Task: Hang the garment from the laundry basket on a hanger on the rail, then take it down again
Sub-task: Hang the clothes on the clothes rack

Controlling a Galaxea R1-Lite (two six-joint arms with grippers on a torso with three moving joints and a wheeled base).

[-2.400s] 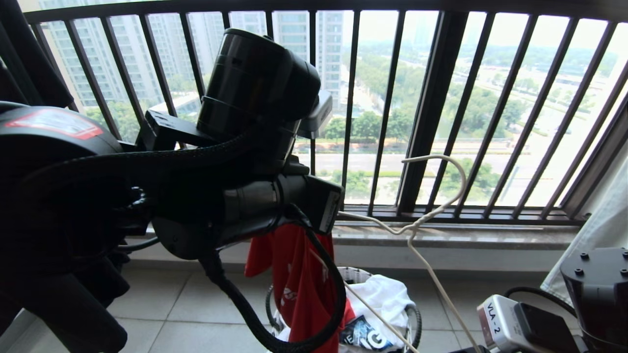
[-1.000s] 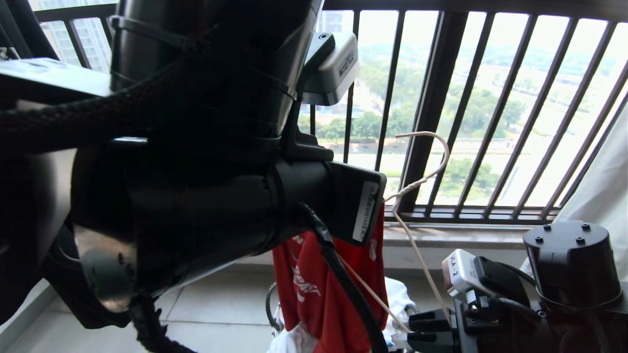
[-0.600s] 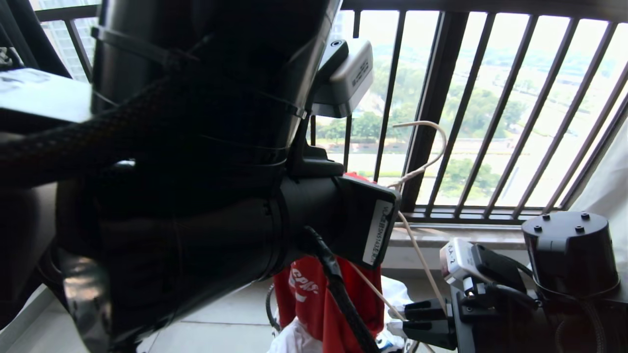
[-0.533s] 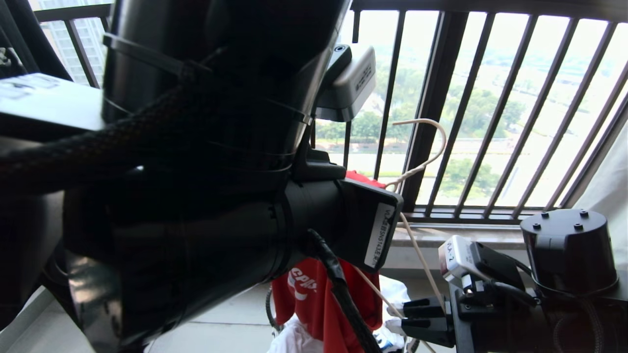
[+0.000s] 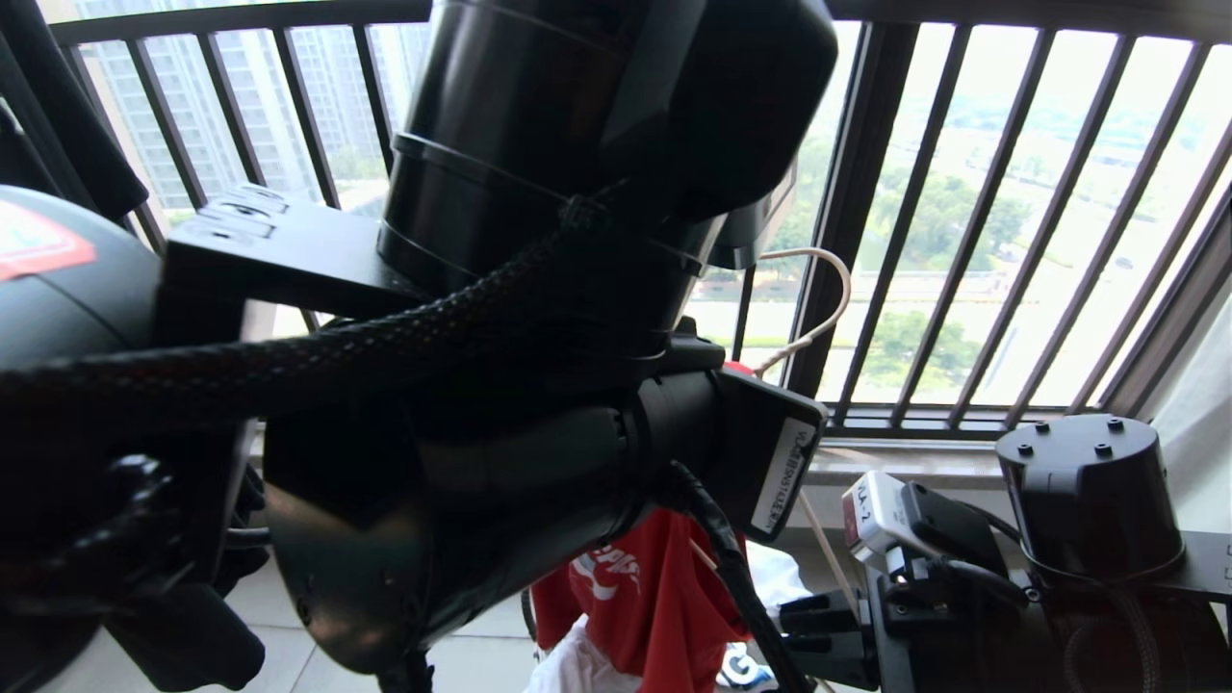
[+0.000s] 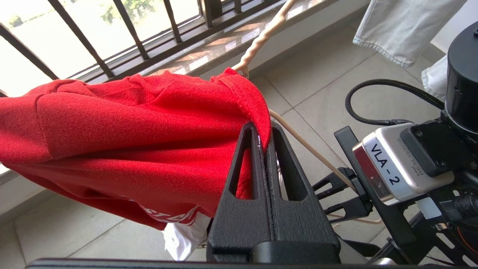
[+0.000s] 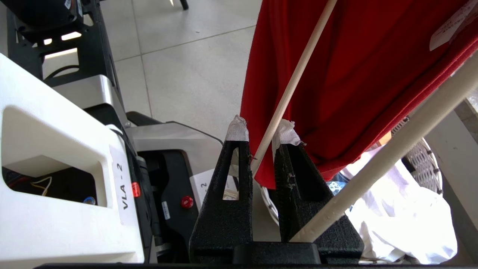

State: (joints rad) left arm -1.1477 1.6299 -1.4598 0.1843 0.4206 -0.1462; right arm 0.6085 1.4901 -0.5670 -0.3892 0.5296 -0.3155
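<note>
Fabric of the garment (image 6: 123, 127) (red, hanging above the laundry basket (image 7: 422, 164)) is pinched at its collar edge by the closed jaws of the left gripper (image 6: 264, 140). The hanger (image 7: 291, 86) is clamped by a thin rod between the jaws of the right gripper (image 7: 260, 131), beside the garment.

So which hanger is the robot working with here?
Start at the dark balcony railing. In front of it a thin whitish wire hanger curves up, with a twisted neck. The red T-shirt is draped over it.
</note>
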